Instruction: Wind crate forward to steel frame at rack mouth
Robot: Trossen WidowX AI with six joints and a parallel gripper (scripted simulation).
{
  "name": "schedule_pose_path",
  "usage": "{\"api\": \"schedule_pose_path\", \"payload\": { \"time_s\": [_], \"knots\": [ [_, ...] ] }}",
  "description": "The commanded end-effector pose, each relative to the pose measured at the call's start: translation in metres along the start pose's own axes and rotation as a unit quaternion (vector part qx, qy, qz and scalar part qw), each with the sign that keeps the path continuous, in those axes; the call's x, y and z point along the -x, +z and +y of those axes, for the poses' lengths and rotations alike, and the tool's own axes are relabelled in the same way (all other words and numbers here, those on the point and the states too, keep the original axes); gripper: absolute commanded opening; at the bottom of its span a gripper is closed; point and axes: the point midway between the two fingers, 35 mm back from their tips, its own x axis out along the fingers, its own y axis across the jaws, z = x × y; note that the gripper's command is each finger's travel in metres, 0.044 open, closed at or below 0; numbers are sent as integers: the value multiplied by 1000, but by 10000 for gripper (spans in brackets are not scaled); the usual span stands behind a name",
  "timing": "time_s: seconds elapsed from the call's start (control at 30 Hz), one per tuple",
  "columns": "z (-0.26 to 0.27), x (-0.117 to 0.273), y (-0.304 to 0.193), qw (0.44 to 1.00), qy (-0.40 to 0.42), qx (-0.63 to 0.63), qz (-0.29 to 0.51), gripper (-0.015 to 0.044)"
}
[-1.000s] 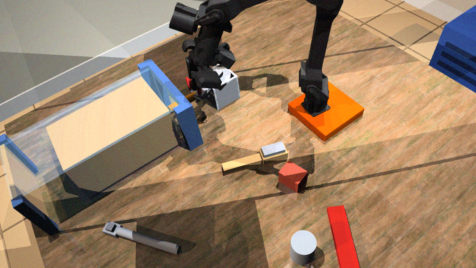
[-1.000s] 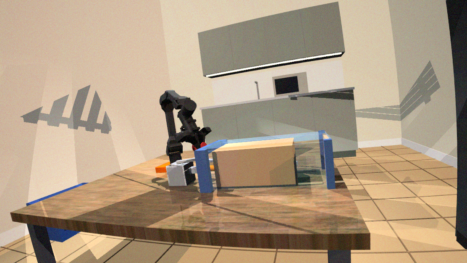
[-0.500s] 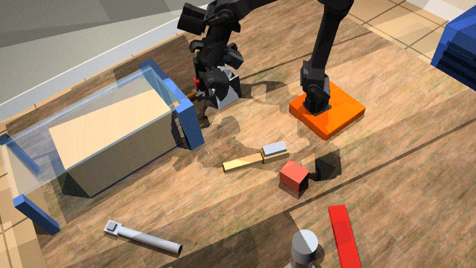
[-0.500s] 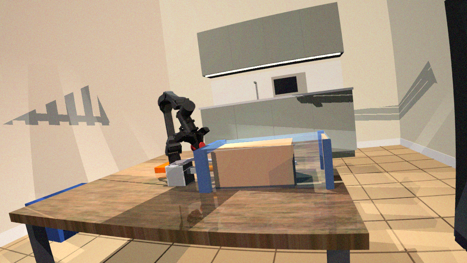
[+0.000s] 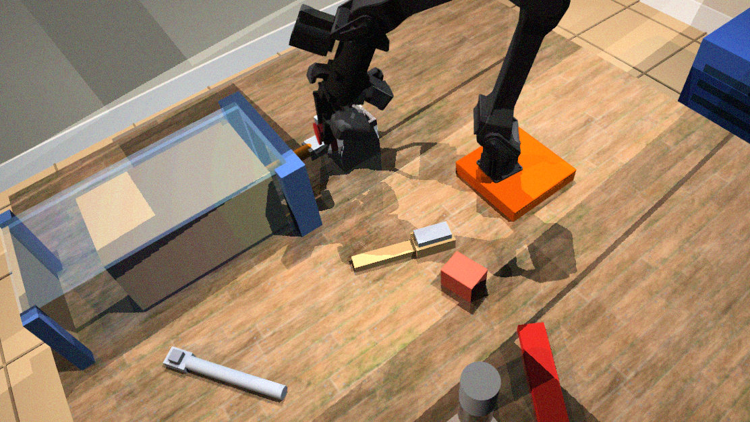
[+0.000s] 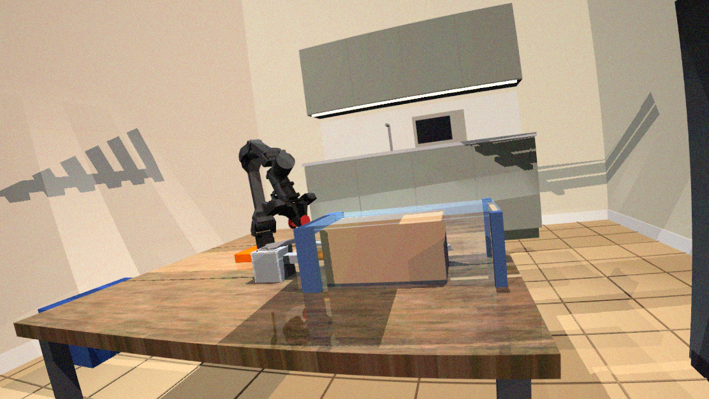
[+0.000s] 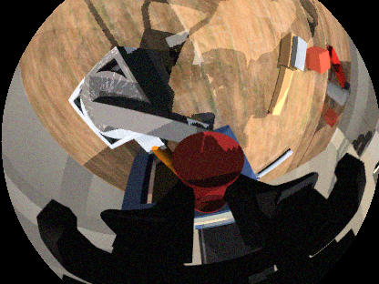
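Note:
My gripper (image 5: 324,137) (image 6: 299,222) (image 7: 204,170) is shut on the red knob (image 5: 317,133) (image 6: 305,219) (image 7: 208,160) of the winch handle. The handle's flat grey arm (image 7: 146,123) reaches from the knob to the top of the white winch (image 6: 268,265) (image 7: 78,99); its key end is hidden. In the top view my arm hides most of the winch. An orange strap (image 5: 303,152) (image 7: 163,157) runs from the winch into the cubby. The tan crate (image 5: 199,162) (image 6: 386,252) sits flat inside, its front close behind the blue mouth frame (image 5: 300,196) (image 6: 308,265); contact cannot be told.
Around the bench lie a grey rod with a square block (image 5: 236,375), a yellow bar (image 5: 383,255) with a grey block, a red block (image 5: 464,272), a red bar (image 5: 540,356) and a grey cylinder (image 5: 480,385). My arm stands on an orange base (image 5: 543,167). Clear panels cover the crate.

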Motion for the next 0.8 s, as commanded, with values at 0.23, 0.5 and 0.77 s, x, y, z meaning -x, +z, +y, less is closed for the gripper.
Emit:
{"api": "schedule_pose_path", "payload": {
  "time_s": [0.23, 0.5, 0.77],
  "knots": [
    [-7, 6, 19, 1000, -4, -4, -12, 0],
    [-9, 10, 27, 1000, -4, -4, -13, 0],
    [-10, 14, 35, 1000, -4, -4, -13, 0]
  ]
}}
